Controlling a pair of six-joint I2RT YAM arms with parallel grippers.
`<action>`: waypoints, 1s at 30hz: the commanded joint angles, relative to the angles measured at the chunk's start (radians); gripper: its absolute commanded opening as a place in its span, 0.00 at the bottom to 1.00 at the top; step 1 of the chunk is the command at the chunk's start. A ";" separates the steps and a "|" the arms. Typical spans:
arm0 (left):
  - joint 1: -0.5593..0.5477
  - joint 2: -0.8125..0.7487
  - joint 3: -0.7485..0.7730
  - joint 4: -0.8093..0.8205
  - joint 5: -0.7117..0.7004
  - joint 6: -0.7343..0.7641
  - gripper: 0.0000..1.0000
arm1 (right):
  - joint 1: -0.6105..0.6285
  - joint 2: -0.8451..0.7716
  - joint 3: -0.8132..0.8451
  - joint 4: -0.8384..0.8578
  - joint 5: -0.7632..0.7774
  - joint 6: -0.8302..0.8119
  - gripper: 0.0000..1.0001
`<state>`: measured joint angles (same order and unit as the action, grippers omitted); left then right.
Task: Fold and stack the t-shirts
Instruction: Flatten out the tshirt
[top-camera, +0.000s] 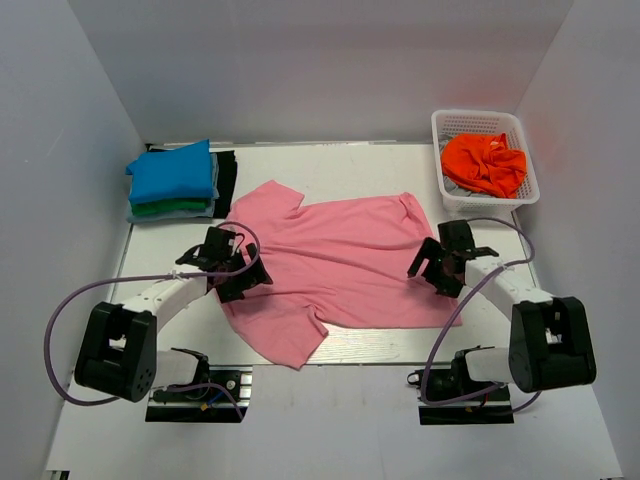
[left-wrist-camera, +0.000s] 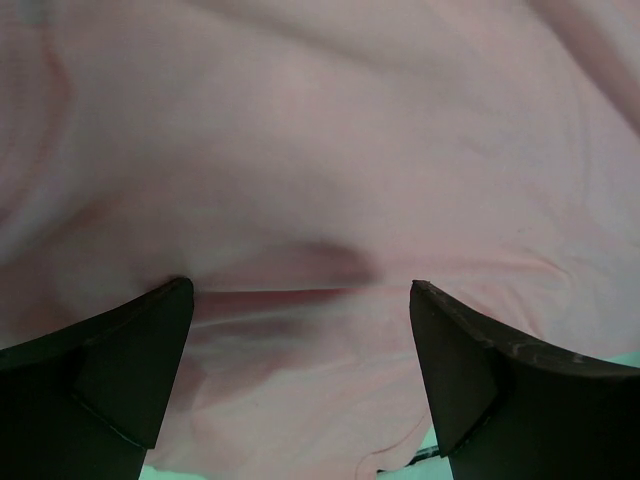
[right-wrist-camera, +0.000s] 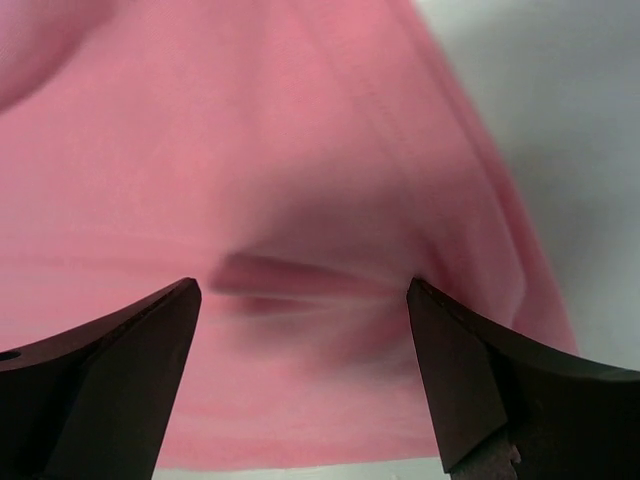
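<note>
- Top external view: a light pink short-sleeved cloth t-shirt (top-camera: 340, 265) lies spread open in the middle of the white table (top-camera: 380, 345).
- The left gripper (top-camera: 238, 264) sits over the pink shirt's left edge and the right gripper (top-camera: 433, 268) over its right edge. Both have their jaws wide apart.
- Far left of the pink shirt, a folded bright blue t-shirt (top-camera: 172, 172) lies on top of a folded green t-shirt (top-camera: 170, 210).
- Far right of the pink shirt, a crumpled orange t-shirt (top-camera: 485, 163) lies inside a white plastic lattice basket (top-camera: 522, 135).
- Left wrist view: the left gripper (left-wrist-camera: 300, 290) is fully spread, with its black fingers (left-wrist-camera: 130, 350) low at either side. Pink shirt cloth (left-wrist-camera: 320, 150) fills the frame, and a shallow crease lies between the tips. Nothing is clamped.
- Right wrist view: the right gripper (right-wrist-camera: 303, 288) is equally wide. A small pucker of pink shirt (right-wrist-camera: 250, 150) lies between the fingers (right-wrist-camera: 470, 370), unpinched. Bare table (right-wrist-camera: 570, 120) shows just right of the shirt's edge.
- Whether the fingertips touch the cloth cannot be told.
</note>
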<state>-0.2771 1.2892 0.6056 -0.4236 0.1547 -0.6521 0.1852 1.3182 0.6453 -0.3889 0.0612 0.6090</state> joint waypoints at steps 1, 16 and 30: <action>-0.002 -0.030 -0.019 -0.181 -0.073 -0.084 1.00 | -0.033 -0.046 -0.064 -0.129 0.183 0.106 0.90; -0.002 0.028 0.422 -0.197 -0.222 -0.005 1.00 | 0.003 -0.068 0.264 0.011 0.014 -0.110 0.90; 0.016 0.829 1.207 -0.122 -0.184 0.206 1.00 | 0.017 0.696 0.951 0.007 -0.017 -0.134 0.90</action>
<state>-0.2699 2.0655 1.6855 -0.5316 -0.0387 -0.5106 0.2050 1.9572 1.5036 -0.3523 0.0521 0.4812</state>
